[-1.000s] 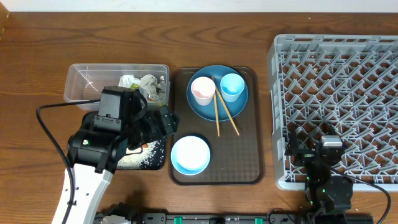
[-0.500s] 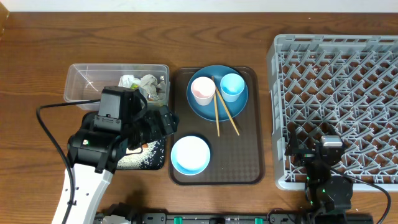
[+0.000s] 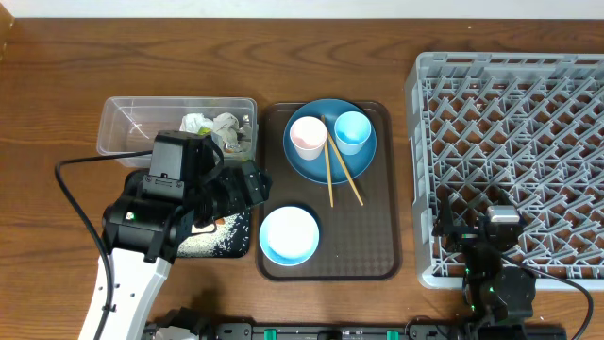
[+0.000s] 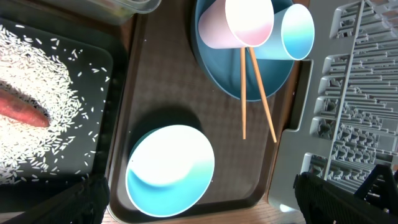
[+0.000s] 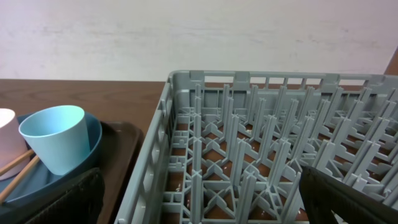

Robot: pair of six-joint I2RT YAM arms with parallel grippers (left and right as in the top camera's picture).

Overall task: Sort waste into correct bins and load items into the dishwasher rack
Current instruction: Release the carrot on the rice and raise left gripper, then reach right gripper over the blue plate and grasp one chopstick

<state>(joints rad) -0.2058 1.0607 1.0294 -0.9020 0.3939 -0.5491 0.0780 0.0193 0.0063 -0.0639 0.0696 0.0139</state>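
My left gripper (image 4: 202,205) hangs open in the air behind and left of the white bowl (image 4: 169,168), its fingers (image 4: 81,200) wide apart and holding nothing. The bowl (image 3: 289,234) stands on the brown tray's near part. Behind it the blue plate (image 3: 330,156) carries the pinkish cup (image 3: 308,137), the light blue cup (image 3: 352,131) and two chopsticks (image 3: 335,175). Rice (image 4: 37,87) and an orange carrot (image 4: 22,111) lie in the black bin (image 4: 107,65). Paper wads (image 3: 212,125) sit in the clear tub (image 3: 132,127). My right gripper (image 5: 199,199) is open over the near left corner of the grey rack (image 5: 249,137).
The brown tray (image 3: 377,227) lies between the bins and the rack (image 3: 514,142). My left arm (image 3: 142,227) covers most of the black bin in the overhead view. A black cable (image 3: 71,189) loops left of that arm. Bare wooden table runs along the back.
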